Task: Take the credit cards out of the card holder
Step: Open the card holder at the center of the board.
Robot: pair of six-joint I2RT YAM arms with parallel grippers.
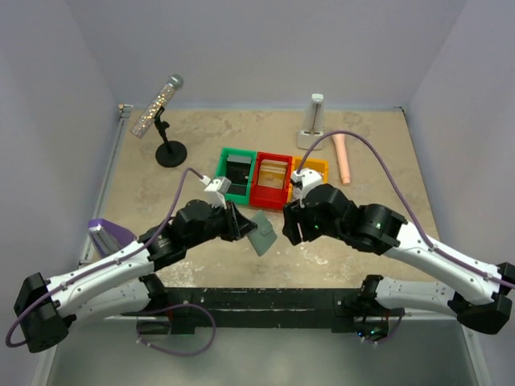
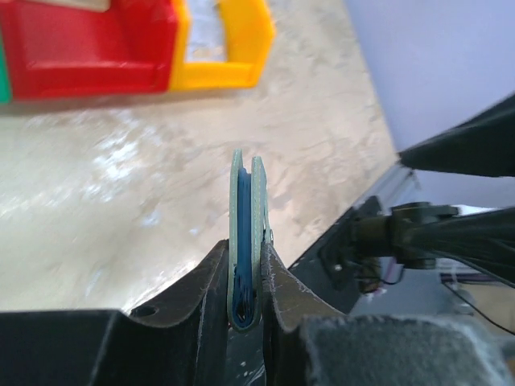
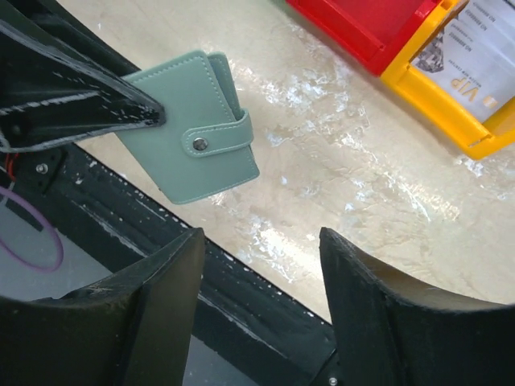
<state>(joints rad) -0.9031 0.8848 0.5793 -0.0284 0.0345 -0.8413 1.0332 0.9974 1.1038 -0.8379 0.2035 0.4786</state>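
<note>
The card holder (image 1: 262, 233) is grey-green, folded shut with its snap strap across, and hangs above the table's front middle. My left gripper (image 1: 245, 227) is shut on its spine end. In the left wrist view the card holder (image 2: 245, 201) stands edge-on between the left gripper (image 2: 248, 249) jaws, blue leaves showing inside. My right gripper (image 1: 290, 229) stands open just right of it, apart from it. In the right wrist view the card holder (image 3: 193, 129) sits upper left of the right gripper (image 3: 261, 241), whose jaws hold nothing. Any credit cards inside are hidden. A pale VIP card (image 3: 471, 40) lies in the yellow bin.
Green bin (image 1: 237, 173), red bin (image 1: 271, 183) and yellow bin (image 1: 315, 170) stand in a row behind the grippers. A microphone on a black stand (image 1: 165, 121) is back left, a white stand (image 1: 312, 121) and a pink object (image 1: 344, 157) back right. A black rail (image 1: 257, 301) runs along the near edge.
</note>
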